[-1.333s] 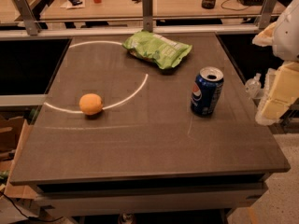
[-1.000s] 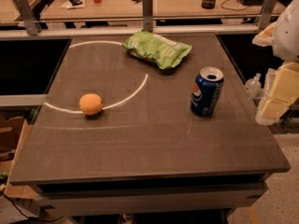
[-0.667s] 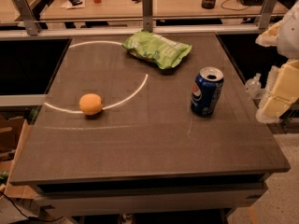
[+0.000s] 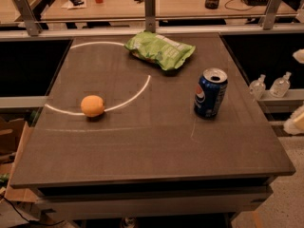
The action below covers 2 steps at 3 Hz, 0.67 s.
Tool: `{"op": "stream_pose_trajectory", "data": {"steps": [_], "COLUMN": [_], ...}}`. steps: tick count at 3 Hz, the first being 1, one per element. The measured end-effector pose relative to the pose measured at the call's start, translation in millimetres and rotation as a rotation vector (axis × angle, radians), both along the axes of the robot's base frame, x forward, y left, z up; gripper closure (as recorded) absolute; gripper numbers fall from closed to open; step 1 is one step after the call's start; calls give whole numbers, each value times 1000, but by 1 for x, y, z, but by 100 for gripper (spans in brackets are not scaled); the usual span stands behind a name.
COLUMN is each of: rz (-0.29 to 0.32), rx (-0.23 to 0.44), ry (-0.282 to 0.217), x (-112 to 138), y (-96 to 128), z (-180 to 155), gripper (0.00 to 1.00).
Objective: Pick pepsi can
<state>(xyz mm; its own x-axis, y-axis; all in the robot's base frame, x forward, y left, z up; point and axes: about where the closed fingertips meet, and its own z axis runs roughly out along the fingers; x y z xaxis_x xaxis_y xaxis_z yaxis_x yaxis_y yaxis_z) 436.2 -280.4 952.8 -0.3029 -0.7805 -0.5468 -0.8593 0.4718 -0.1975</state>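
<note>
Where table [image 4: 142,146] ends (right), gripper [image 4: 296,120] apparently hangs.

The dark table [image 4: 142,146] carries a white curved line [image 4: 137,93] on its left half; an orange [image 4: 92,105] sits on that line; a green chip bag [image 4: 159,50] lies near the far edge; the pepsi can [image 4: 210,93] stands upright toward the right side. The gripper [image 4: 296,121] shows partly at the view's right edge, beyond the table.

Our pincer [image 4: 297,122] has drawn back rightward, leaving only slivers at the edge, beside the table [image 4: 142,146].
</note>
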Motion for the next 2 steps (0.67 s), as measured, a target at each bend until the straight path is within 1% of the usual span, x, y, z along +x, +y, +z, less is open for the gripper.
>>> {"op": "stream_pose_trajectory", "data": {"steps": [1, 2], "rz": [10, 9], "rx": [151, 313], "ry": [-88, -140], "x": [-20, -36], "y": [-6, 8], "z": [-1, -5], "gripper": [0, 0]}}
